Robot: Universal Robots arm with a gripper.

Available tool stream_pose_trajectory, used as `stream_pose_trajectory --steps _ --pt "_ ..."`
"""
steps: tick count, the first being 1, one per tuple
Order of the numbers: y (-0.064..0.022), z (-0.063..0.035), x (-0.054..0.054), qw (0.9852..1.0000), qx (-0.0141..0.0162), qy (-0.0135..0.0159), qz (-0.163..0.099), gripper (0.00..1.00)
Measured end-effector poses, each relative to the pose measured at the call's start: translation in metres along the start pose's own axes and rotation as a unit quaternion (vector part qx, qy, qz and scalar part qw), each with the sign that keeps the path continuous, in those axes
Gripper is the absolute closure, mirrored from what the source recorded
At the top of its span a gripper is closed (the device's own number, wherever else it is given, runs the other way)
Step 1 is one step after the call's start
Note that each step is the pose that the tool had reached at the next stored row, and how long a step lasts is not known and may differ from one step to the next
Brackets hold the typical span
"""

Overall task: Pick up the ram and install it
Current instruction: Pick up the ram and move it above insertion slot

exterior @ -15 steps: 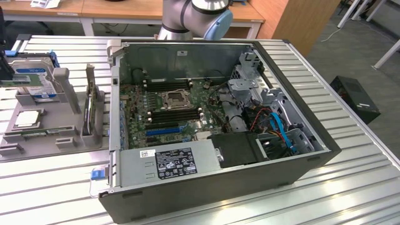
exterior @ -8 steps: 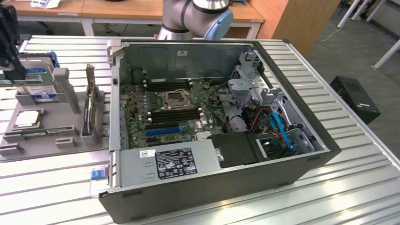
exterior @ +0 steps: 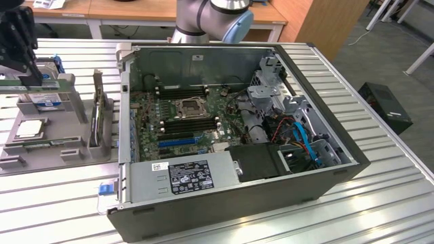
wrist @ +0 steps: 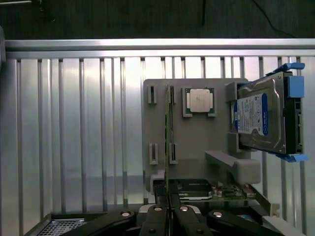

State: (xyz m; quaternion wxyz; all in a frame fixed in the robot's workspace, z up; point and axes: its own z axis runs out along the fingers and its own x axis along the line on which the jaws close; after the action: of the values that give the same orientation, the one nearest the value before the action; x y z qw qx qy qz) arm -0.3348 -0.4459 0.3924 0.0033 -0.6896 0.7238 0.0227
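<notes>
Single-arm pick, ram in hand. The gripper (exterior: 30,80) is pinching the ram (exterior: 40,87) along its upper long edge, jaws pressed nearly together on the thin board. It is holding the ram level over the grey parts tray (exterior: 74,152) at the exterior view's left. In the wrist view the ram (wrist: 167,137) is appearing edge-on as a thin green line running out from between the fingers (wrist: 156,212). Whether it is fully clear of the tray's slots cannot be told. This grip is probably leaving the contact edge free and facing down (a judgement only). A silver processor chip (exterior: 30,128) and a hard drive (exterior: 48,101) in a blue-tabbed carrier are sitting on the tray just beside the ram. The open computer case (exterior: 224,203) is lying well apart toward the exterior view's right, its black memory slots (exterior: 193,121) flanking the processor socket (exterior: 190,108). The case wall nearest the tray is standing between ram and slots, and loose cables (exterior: 298,134) are crowding the far side.
</notes>
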Motion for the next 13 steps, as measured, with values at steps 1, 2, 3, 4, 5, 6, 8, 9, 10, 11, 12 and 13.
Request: stream_pose_trajectory --steps 1,2,3,4,5,6,8,9,10,11,12,13 --pt "-0.0024 -0.0001 0.0 1.0 0.0 0.0 0.0 0.88" --pt "-0.005 -0.0002 0.0 1.0 0.0 0.0 0.0 0.88" --pt "-0.0075 -0.0003 0.0 1.0 -0.0001 0.0 0.0 0.88" --pt "-0.01 -0.0003 0.0 1.0 0.0 0.0 0.0 0.88" --pt "-0.0125 -0.0003 -0.001 1.0 0.0 0.0 0.0 0.88" --pt "-0.0149 -0.0004 -0.001 1.0 0.0 0.0 0.0 0.88" --pt "-0.0198 -0.0005 -0.001 1.0 0.0 0.0 0.0 0.88" --pt "-0.0225 -0.0006 -0.001 1.0 0.0 0.0 0.0 0.88" --pt "-0.0253 -0.0007 -0.001 1.0 0.0 0.0 0.0 0.88" --pt "-0.0281 -0.0008 -0.001 1.0 0.0 0.0 0.0 0.88" --pt "-0.0311 -0.0009 -0.002 1.0 0.0 0.0001 0.0 0.88" --pt "-0.0341 -0.0009 -0.002 1.0 0.0 0.0 0.0 0.88"
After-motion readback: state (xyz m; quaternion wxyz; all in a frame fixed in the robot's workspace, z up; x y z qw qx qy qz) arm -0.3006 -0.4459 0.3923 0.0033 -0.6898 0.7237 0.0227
